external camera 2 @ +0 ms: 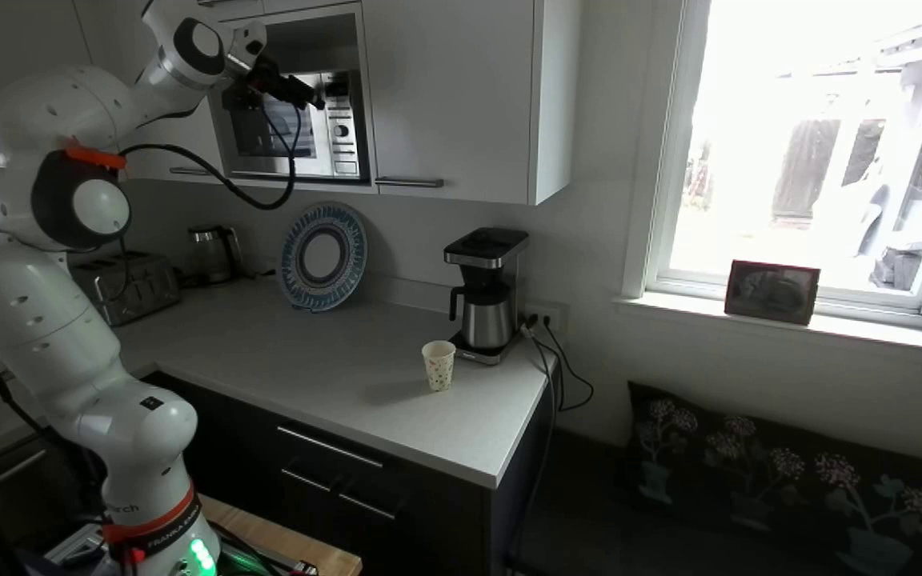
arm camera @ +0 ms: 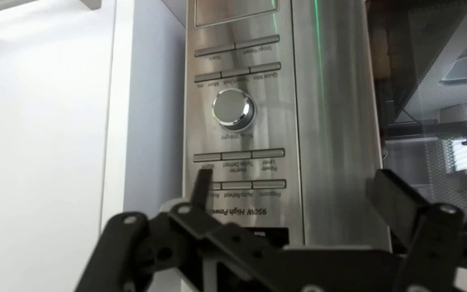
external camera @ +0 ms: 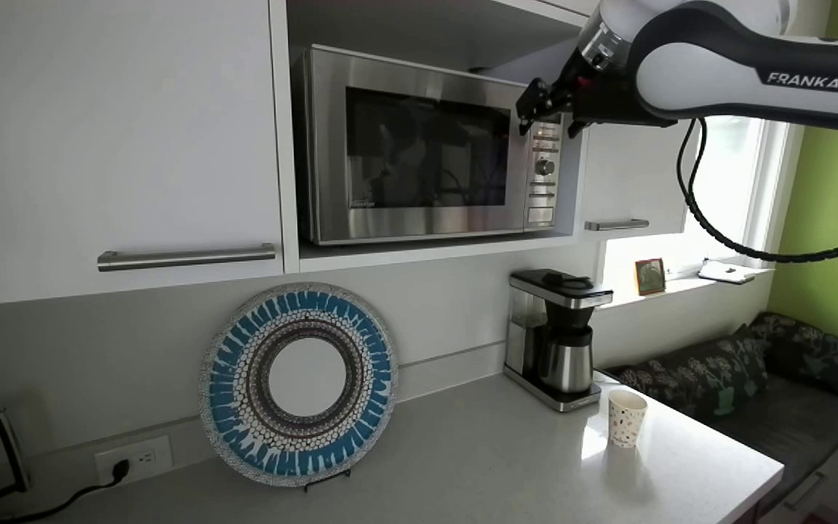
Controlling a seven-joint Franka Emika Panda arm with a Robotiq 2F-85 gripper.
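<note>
Fingers (arm camera: 397,202) spread wide, nothing in hold, right up by the microwave (external camera: 426,145)!
There it is, straight ahead of the fingers in the cabinet (external camera: 121,131), long axis running sideways; beyond the gap between the fingers we see both the panel (arm camera: 239,140) and the near part of the door (arm camera: 335,101). The knob (arm camera: 232,108) sits lower than the fingers. Touching the front, or just short of it? Hard to say from these angles. And far below the fingers, a cup (external camera: 626,418) stands upright on the counter (external camera: 506,458).
</note>
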